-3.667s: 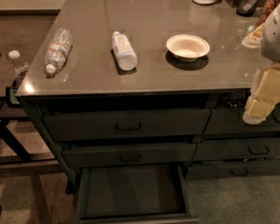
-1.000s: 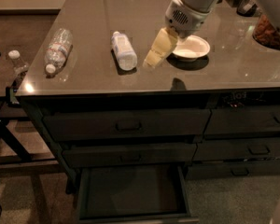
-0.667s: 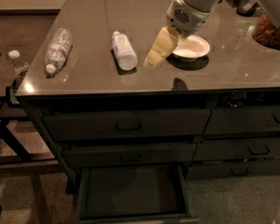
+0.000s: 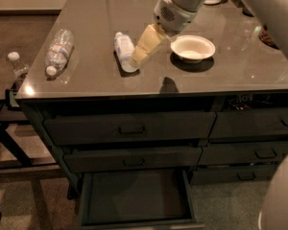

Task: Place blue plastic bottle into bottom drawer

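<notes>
The blue plastic bottle (image 4: pixel 122 46) lies on its side on the table (image 4: pixel 91 13), nearer to the left edge than to the right edge. It is a little closer to the front edge than to the back one, and its white cap points to the back edge. The tool (image 4: pixel 136 57) comes down at a slant from the right, on the end of the arm (image 4: pixel 175 6). Its cream-coloured tip is at the front end of the bottle, on the bottle's right side. It seems to touch the bottle there, but I cannot tell if the tool is released or clenched; the bottle itself rests on the table. To the right of the tool a white bowl (image 4: pixel 192 48) stands upright, near it but apart. Near the left edge a clear water bottle (image 4: pixel 59 50) also lies on its side, with its cap toward the front left corner, well apart from the blue one. Beyond the left edge, lower than the table, stands a small bottle (image 4: pixel 17 67) with a white cap. Under the front edge, in the left column, the two upper drawers (image 4: pixel 129 128) are closed, and the bottom drawer (image 4: pixel 134 198) is pulled out, showing a dark flat floor.
</notes>
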`<state>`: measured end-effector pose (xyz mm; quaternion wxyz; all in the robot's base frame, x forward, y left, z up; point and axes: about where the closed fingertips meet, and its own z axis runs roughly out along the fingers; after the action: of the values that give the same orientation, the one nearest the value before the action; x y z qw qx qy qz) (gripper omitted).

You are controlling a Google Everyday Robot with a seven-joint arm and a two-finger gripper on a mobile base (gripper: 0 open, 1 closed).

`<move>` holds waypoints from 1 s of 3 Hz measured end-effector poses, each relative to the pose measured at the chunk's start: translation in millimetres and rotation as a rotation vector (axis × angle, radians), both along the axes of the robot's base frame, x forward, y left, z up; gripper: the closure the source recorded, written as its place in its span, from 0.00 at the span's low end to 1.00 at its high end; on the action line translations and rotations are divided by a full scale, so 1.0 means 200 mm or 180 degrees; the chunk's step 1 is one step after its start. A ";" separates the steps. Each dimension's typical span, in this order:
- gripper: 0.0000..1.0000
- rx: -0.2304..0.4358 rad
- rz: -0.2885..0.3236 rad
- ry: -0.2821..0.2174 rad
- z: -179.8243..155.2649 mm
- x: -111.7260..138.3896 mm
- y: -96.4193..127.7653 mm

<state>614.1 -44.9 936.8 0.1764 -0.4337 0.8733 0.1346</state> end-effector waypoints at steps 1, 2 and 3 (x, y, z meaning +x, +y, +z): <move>0.00 0.0067 -0.0148 0.0087 -0.01 0.11 0.16; 0.00 0.0026 -0.0275 0.0155 -0.02 0.23 0.28; 0.00 0.0049 -0.0265 0.0133 -0.01 0.24 0.30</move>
<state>662.8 14.2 934.3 0.1670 -0.3927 0.8930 0.1429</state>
